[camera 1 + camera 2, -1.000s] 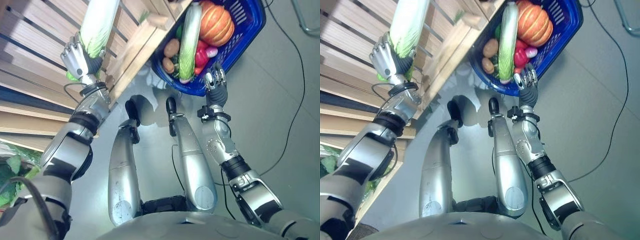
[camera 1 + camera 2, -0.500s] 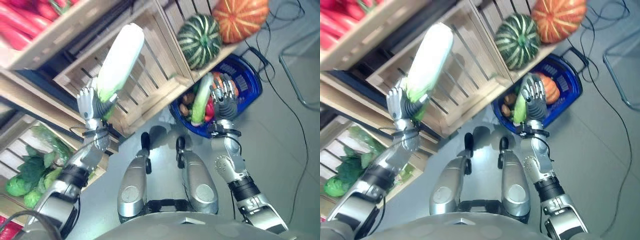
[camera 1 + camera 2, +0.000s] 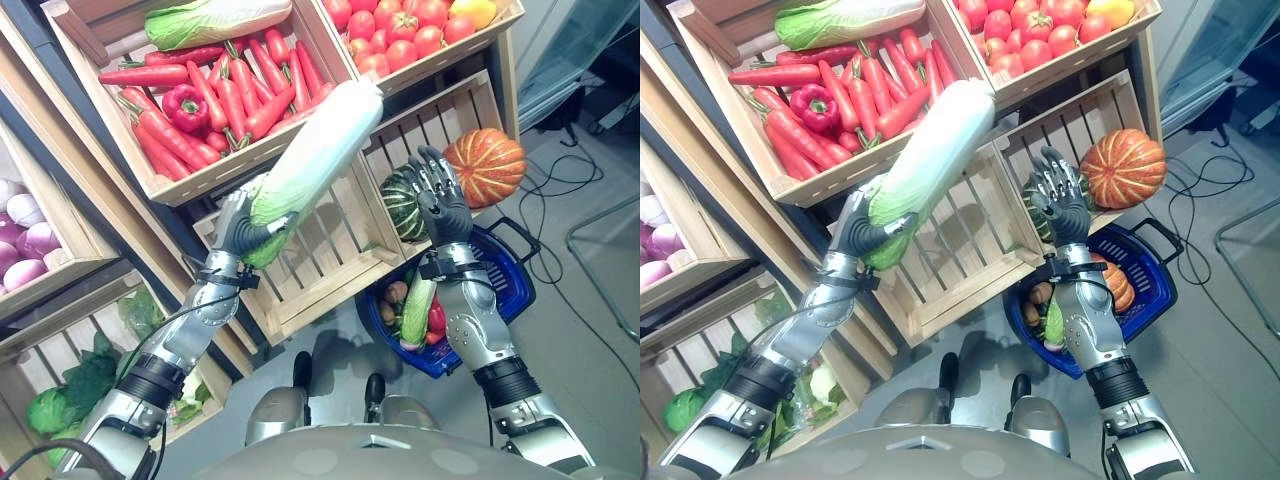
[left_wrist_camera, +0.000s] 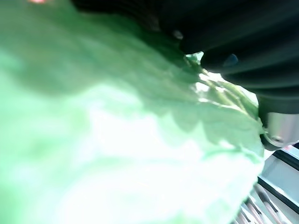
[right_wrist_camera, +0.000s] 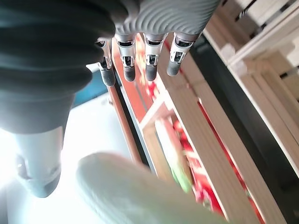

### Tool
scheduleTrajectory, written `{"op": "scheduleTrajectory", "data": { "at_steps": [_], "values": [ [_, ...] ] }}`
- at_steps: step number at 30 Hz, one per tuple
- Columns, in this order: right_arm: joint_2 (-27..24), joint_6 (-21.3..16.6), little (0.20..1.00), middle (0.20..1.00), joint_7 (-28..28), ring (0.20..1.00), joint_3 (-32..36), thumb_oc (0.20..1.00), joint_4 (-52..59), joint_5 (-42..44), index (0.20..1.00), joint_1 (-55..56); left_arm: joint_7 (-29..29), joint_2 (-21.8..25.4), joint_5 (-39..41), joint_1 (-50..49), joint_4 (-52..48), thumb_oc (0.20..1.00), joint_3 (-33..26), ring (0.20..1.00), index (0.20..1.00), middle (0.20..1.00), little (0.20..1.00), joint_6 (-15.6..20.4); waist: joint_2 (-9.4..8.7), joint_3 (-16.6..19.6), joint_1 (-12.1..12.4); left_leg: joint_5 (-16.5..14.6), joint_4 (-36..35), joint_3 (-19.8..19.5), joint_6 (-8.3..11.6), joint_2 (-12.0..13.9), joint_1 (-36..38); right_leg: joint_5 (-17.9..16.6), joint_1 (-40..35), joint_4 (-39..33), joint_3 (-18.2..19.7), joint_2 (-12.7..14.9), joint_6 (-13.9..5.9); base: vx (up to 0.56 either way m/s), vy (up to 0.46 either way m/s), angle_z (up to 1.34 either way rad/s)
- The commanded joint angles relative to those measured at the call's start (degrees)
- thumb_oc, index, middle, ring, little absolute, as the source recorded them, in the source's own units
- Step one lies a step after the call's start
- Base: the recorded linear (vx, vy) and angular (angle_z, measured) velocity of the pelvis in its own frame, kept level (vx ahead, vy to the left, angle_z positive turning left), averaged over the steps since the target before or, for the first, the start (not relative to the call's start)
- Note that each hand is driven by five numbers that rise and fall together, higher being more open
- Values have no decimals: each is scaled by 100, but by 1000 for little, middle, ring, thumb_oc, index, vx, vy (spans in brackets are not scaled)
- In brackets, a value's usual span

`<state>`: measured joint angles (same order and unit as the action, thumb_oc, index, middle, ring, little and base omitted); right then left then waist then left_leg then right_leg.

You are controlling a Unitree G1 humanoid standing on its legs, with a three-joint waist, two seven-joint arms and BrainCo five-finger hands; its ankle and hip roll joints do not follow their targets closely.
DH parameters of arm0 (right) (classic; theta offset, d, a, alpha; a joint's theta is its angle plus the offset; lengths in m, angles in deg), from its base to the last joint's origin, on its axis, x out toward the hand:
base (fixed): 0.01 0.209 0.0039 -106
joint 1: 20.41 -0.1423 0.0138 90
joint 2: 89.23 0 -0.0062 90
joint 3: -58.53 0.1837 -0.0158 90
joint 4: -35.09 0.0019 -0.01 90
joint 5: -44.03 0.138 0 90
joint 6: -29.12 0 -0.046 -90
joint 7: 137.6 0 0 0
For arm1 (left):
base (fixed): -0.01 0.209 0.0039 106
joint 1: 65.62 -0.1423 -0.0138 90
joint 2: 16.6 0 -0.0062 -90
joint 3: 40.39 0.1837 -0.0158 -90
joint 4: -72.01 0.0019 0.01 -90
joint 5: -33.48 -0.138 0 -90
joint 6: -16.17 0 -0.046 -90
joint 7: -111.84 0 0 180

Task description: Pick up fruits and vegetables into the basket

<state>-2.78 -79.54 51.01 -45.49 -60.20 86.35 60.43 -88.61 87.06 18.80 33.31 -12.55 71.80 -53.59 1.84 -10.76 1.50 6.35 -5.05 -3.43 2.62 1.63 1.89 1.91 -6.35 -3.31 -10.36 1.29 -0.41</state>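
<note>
Cabbage (image 3: pixel 312 142), gripped at its leafy end by the left hand (image 3: pixel 240 222), slants up toward the carrot crate (image 3: pixel 262 152); right hand (image 3: pixel 438 196) open.

Setting: a greengrocer's stand, or a mock-up of one. In front of me wooden slatted crates (image 3: pixel 330 250) are stacked at a tilt as display shelves. Top crates hold carrots (image 3: pixel 160 135) with a red pepper (image 3: pixel 183 102) and a cabbage (image 3: pixel 215 20), and tomatoes (image 3: pixel 400 25). Lower crates hold a striped squash (image 3: pixel 397 205), an orange pumpkin (image 3: pixel 485 167), onions (image 3: pixel 25 240) and leafy greens (image 3: pixel 75 385). A blue shopping basket (image 3: pixel 500 285) of produce sits on the grey floor (image 3: pixel 580 390).
</note>
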Motion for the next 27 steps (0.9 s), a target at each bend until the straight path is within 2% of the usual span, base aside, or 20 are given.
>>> {"op": "scheduleTrajectory", "data": {
  "at_steps": [1,8,14,19,27],
  "values": [
    [-69,40,1000,1000,578,1000,-129,1000,453,333,1000,-99,303,111,663,237,-338,200,52,200,200,200,200,628,-253,285,20,-692,27,116,-62,-277,177,-194,55,-162,2,163,-357,0,0,0],
    [-116,211,1000,1000,925,1000,-327,1000,366,434,1000,-129,1169,183,1082,229,-611,200,258,200,200,200,200,654,-293,424,20,-766,5,177,-107,-251,306,-161,-31,-169,28,161,-399,4,-2,-1],
    [-215,222,1000,1000,947,1000,-437,1000,450,543,1000,-149,1423,361,915,266,-704,200,444,200,200,200,200,352,-284,514,-5,-793,5,233,-143,-244,333,-155,-31,-169,70,169,-439,0,0,0],
    [-239,198,1000,1000,971,1000,-505,1000,487,582,1000,-141,1773,422,872,279,-712,200,500,200,200,200,200,256,-263,544,-9,-802,5,252,-164,-238,330,-164,-18,-169,97,177,-459,0,0,0],
    [-315,140,1000,1000,935,1000,-634,1000,559,696,1000,-165,2437,678,805,342,-716,200,720,200,200,200,200,-232,-227,612,-37,-800,5,293,-189,-226,315,-191,30,-169,143,191,-511,0,0,0]
  ]
}}
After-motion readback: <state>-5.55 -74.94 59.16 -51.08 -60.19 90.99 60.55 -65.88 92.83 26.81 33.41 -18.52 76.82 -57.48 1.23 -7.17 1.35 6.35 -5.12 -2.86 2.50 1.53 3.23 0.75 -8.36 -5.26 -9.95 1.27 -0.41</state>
